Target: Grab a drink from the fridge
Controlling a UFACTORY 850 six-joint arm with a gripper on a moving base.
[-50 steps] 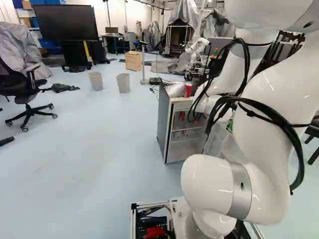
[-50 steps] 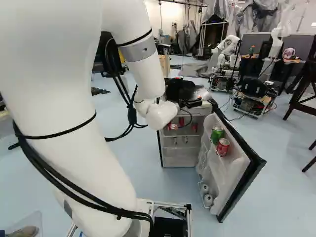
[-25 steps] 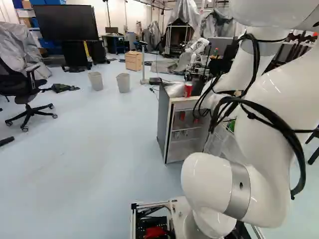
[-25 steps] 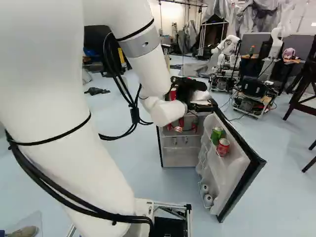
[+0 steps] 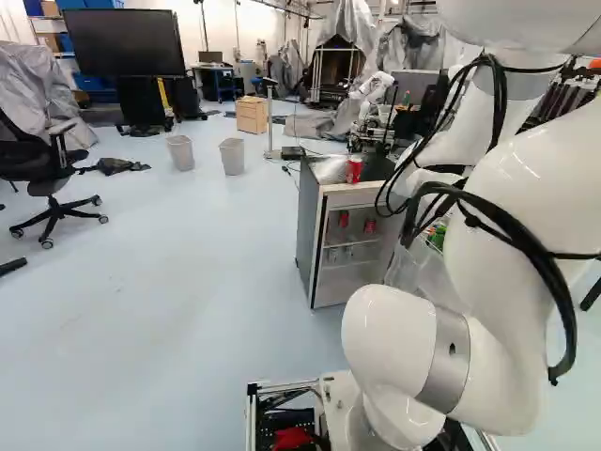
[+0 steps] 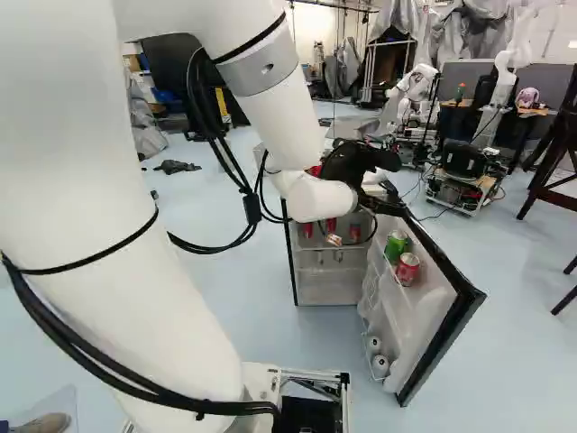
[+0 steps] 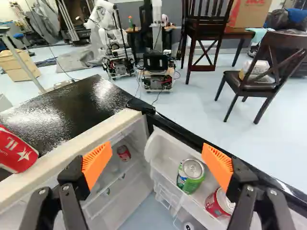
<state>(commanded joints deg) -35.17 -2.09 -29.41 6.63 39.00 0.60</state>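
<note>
Reaching out over the open fridge [image 5: 310, 225] with the white arm [image 5: 507, 310]. Holding the pincer [image 6: 374, 171] released, grasping nothing. In the wrist view, showing the pincer [image 7: 157, 164] with orange pads [image 7: 97, 163] spread wide apart, clear of every can.

Down in the swung-out door [image 6: 451, 316], carrying drinks on the upper rack: a green can [image 7: 190, 176], seen between the fingers, and a red-and-silver can [image 7: 220, 203] next to it, seen just beside the door-side finger. Lower in the same door, two pale round-ended items [image 6: 376, 345], too small to tell apart.

Inside the fridge, beyond the fingers, a small red can [image 7: 123, 153] on a shelf. Upright on the black fridge top [image 7: 67, 108], a red can with a white star [image 7: 17, 151], seen beside the other finger.

Farther off in the left base view, past the fridge, two grey bins [image 5: 233, 157] and a cardboard box [image 5: 252, 115]. In the wrist view, dark wooden chairs [image 7: 252, 88], and another robot [image 7: 110, 36].
</note>
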